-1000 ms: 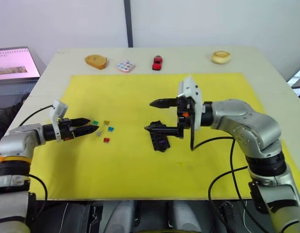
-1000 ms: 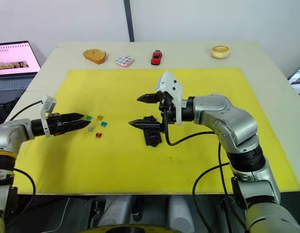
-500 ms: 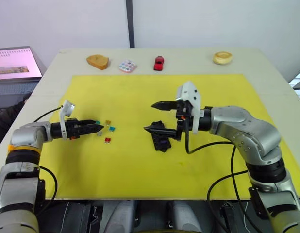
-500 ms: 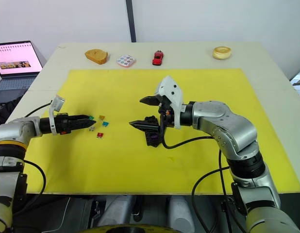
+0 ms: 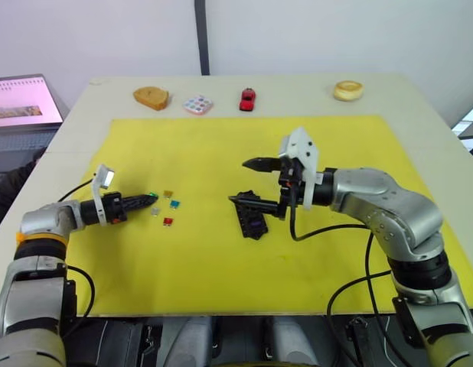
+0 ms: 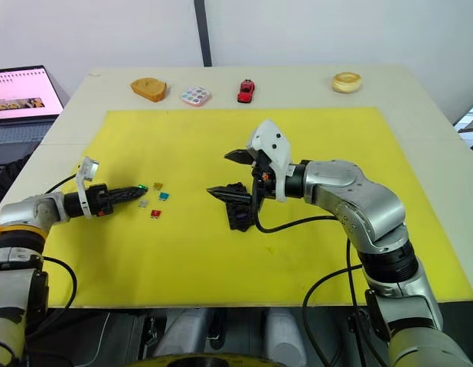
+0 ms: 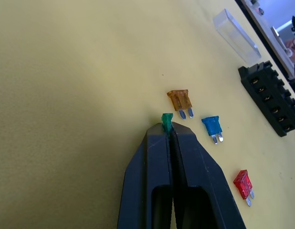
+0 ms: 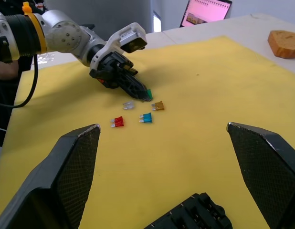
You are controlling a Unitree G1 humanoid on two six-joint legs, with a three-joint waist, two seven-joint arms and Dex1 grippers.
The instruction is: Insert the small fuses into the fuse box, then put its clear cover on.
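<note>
A robotics lab or test room is suggested: a pale table (image 5: 420,107) has been set against a plain white wall, and a yellow mat (image 5: 221,153) has been laid over it as a work surface. Unrelated small props are lined up along the far edge, namely a red toy car (image 5: 247,99), a white tile with coloured dots (image 5: 197,104), a brown block (image 5: 151,97) and a pale ring (image 5: 347,90). An open laptop (image 5: 18,102) is placed just beside the table on the left.
</note>
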